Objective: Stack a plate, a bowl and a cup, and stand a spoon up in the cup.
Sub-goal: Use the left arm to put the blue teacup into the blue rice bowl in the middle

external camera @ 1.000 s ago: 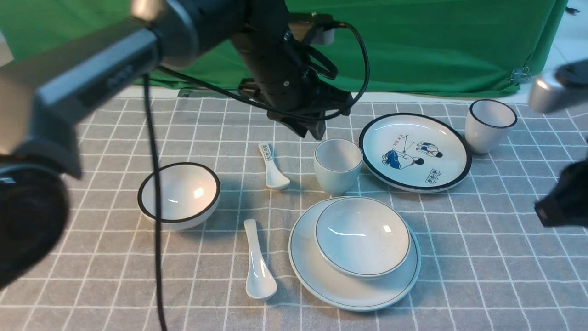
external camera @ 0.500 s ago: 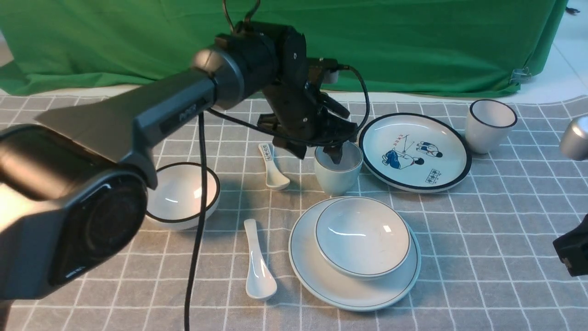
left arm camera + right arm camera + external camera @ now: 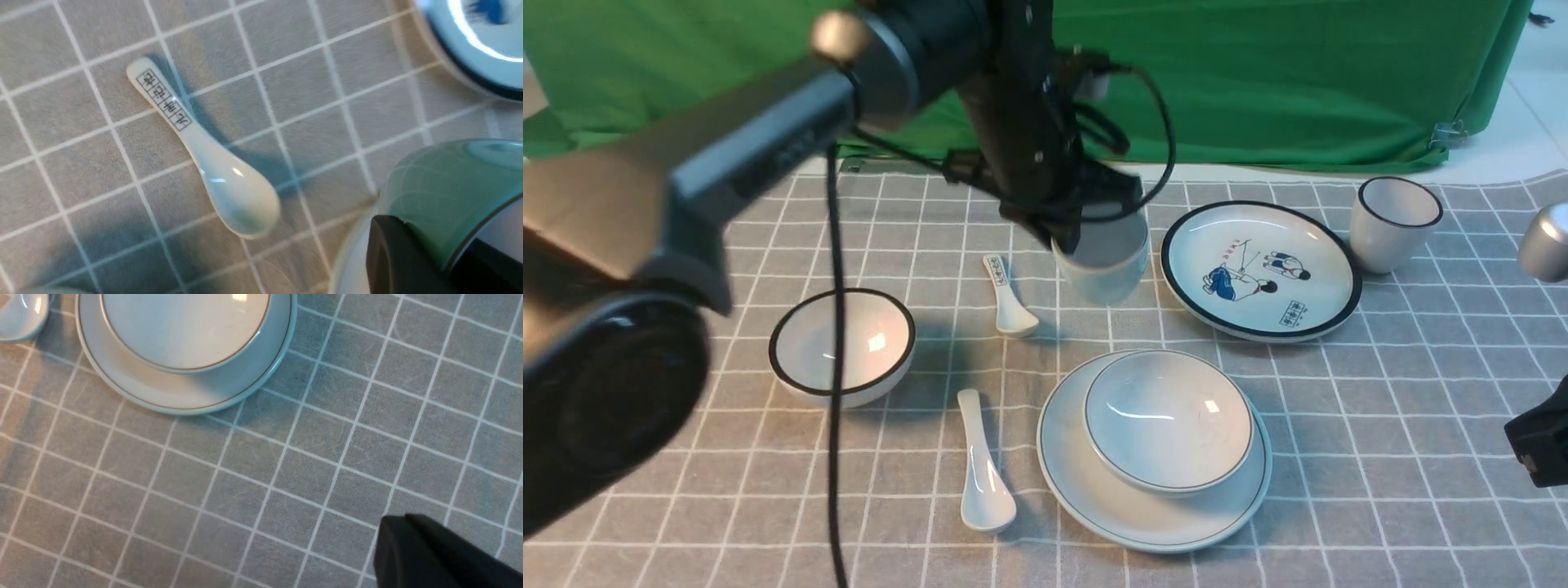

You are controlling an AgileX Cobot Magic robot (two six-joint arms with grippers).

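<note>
Cup (image 3: 1104, 265) is off the cloth and hanging in the left gripper (image 3: 1085, 235)! The pale, handleless cup sits upright in that grip, slightly blurred, with its shadow on the checked cloth (image 3: 1380, 490) right beneath it. The fingers (image 3: 1066, 238) are pinching the cup's rim on the side nearest the left arm. The left wrist view backs that up: a black finger lies flat against the cup wall, tight on it.

Where is it hanging? Between the short spoon with writing on its handle (image 3: 1006, 298) and the black-rimmed cartoon plate (image 3: 1323, 245), on the far side of the stack.

And the stack, near the front: the plain plate (image 3: 1078, 482) lies flat on the cloth. The shallow bowl (image 3: 1168, 420) sits on it, upright, nudged toward the plate's far right. Just beside the plate's left edge lies the long plain spoon (image 3: 984, 474), flat on the cloth, handle pointing away from the robot.

Over to the left, the deeper black-rimmed bowl (image 3: 841, 343) stands alone. Far right at the back, the black-rimmed cup (image 3: 1392, 220) stands next to the cartoon plate.

The right gripper (image 3: 404, 543) hangs over bare cloth at the right edge, well apart from the stack, fingers pressed together, holding nothing.
</note>
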